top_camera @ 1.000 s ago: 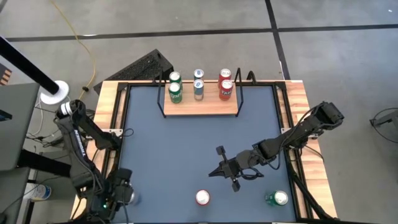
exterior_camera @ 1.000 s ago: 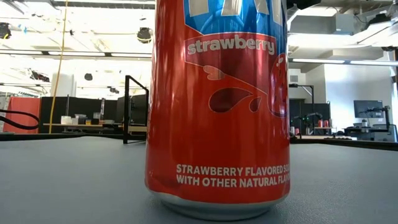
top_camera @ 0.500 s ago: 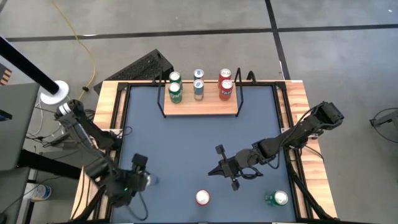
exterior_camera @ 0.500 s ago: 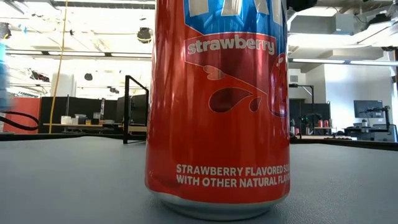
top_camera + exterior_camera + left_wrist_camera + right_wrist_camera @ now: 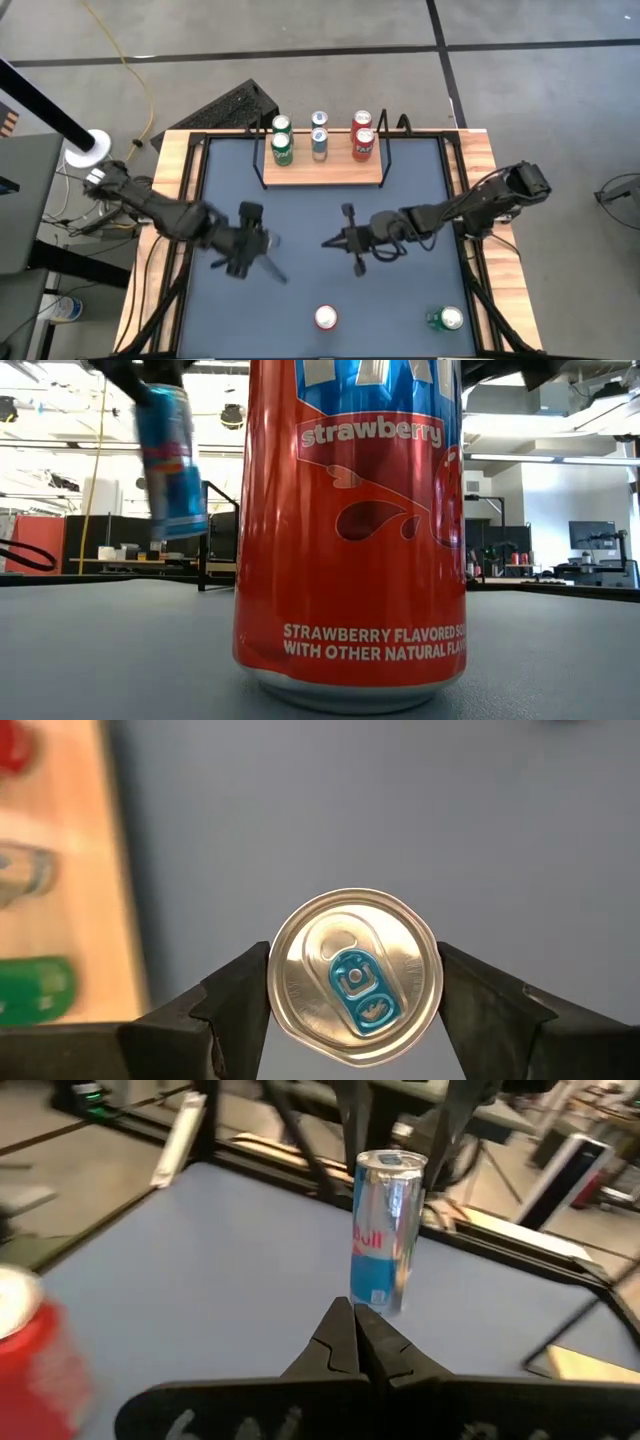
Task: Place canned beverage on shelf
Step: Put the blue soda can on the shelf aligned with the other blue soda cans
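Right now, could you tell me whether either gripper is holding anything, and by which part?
The left gripper holds a slim blue can by its sides near the top rim, clear of the table. The right gripper is shut and empty.

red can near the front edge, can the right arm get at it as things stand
Probably yes. The red can stands alone on bare table, and the right gripper, shut and empty, hangs high up and well behind it. The left gripper holds a blue can off to the side.
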Tool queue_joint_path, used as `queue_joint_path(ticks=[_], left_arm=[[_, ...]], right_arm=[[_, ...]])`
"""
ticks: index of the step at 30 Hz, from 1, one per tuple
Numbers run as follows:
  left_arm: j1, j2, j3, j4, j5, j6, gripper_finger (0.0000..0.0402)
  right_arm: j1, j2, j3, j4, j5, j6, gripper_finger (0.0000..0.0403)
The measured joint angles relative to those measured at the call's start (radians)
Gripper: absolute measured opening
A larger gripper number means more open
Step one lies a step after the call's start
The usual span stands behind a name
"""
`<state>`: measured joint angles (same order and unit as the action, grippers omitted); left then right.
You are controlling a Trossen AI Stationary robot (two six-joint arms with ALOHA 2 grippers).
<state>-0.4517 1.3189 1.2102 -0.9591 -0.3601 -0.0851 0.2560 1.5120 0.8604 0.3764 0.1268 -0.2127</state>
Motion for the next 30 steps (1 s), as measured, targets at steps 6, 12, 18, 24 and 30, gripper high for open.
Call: queue_joint_path(ticks=[6,12,18,24,30], left_arm=[[0.221,-0.047,0.0,0.059,0.076,0.104,0.0235],[0.435,-0.042,0.0,0.157,0.205,0.209,0.0235],[0.622,0.009,0.02,0.262,0.387,0.309,0.0235],[0.721,0.082,0.103,0.26,0.397,0.294,0.0235],[0.749,0.143,0.129,0.245,0.406,0.285,0.0235]], right_arm=[[-0.075,0.0,0.0,0.014,0.0,0.006,0.0],[-0.112,0.0,0.0,-0.005,0.002,0.01,0.0],[-0.122,-0.002,0.0,-0.078,0.008,-0.015,0.0],[-0.201,-0.012,0.0,-0.09,0.008,0.004,0.0],[-0.304,0.003,0.0,-0.071,-0.055,0.049,0.0029]])
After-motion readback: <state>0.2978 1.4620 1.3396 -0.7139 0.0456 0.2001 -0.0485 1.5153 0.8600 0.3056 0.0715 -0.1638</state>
